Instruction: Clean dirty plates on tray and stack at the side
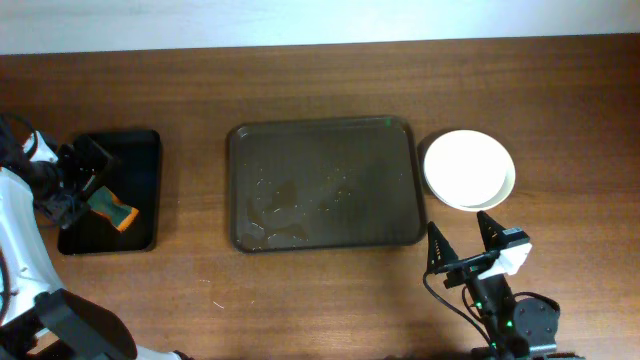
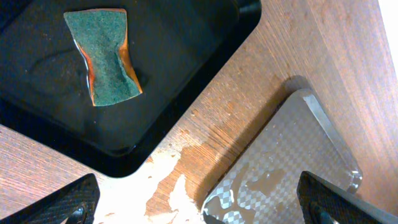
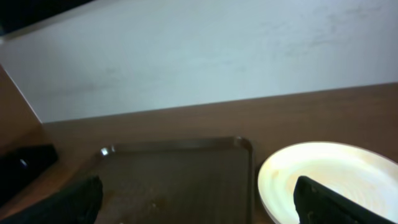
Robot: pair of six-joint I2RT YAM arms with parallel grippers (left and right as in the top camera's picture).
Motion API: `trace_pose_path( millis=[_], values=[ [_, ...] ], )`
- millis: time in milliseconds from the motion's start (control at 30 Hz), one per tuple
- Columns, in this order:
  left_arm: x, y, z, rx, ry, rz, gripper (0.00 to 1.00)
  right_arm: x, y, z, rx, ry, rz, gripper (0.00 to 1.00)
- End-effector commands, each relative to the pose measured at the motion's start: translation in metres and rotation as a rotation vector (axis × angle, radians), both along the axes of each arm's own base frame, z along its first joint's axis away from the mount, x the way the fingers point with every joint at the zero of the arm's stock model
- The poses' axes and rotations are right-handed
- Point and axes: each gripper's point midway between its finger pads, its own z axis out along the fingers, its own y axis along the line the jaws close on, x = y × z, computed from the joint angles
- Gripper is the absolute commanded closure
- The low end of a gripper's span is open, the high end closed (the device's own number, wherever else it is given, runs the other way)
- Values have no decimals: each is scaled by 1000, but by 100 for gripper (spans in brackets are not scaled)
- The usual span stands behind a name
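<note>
The dark brown tray [image 1: 330, 160] lies mid-table with no plates on it, only wet patches on its surface; it also shows in the right wrist view [image 3: 180, 168]. White plates [image 1: 468, 168] sit stacked on the table just right of the tray, the top one showing no sauce [image 3: 336, 168]. My right gripper [image 1: 462, 240] is open and empty, in front of the stack and the tray's near right corner [image 3: 199, 199]. My left gripper [image 1: 85, 180] is open and empty over the small black tray [image 2: 198, 196].
A small black tray [image 1: 140, 150] at the far left holds a green and orange sponge [image 1: 115, 210], also in the left wrist view [image 2: 109, 56]. The dark brown tray's shiny, wet checkered surface [image 2: 292, 162] lies near the black tray. A pale wall runs behind the table.
</note>
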Motion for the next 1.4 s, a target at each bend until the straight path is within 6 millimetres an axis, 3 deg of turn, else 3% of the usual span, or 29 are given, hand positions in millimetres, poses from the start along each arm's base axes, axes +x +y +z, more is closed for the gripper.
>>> trace_pose_path(
  millis=[0,67,167,200,733,800,900,933,1000,1100,1267,1367],
  values=[
    [0,1,5,6,-17,-8,0,6,-15,-11,-12,-10,-87,2],
    [0,1,5,6,-17,-8,0,8,-30,-24,-20,43,-174,2],
    [0,1,5,6,-17,-8,0,8,-37,-30,-298,25,-200,2],
    [0,1,5,6,-17,-8,0,8,-38,-30,-314,24,-208,2],
    [0,1,5,7,-17,-8,0,8,-38,-30,-313,24,-206,2],
    [-14,15,5,105,45,21,0,8,-38,-30,-313,24,-206,2],
    [-47,-8,0,205,100,-18,0,8,-38,-30,-313,24,-206,2],
    [-50,-20,-6,275,70,-101,0,8,-38,-30,-313,24,-206,2],
    [-50,-62,-20,408,-105,-325,0,8,-38,-30,-313,24,-206,2],
    [-60,-112,-42,517,-424,-425,0,8,-38,-30,-313,24,-206,2],
    [-68,-149,-66,564,-906,-464,0,8,-38,-30,-313,24,-206,2],
    [-73,-150,-63,598,-971,-450,0,8,-38,-30,-313,24,-206,2]
  ],
)
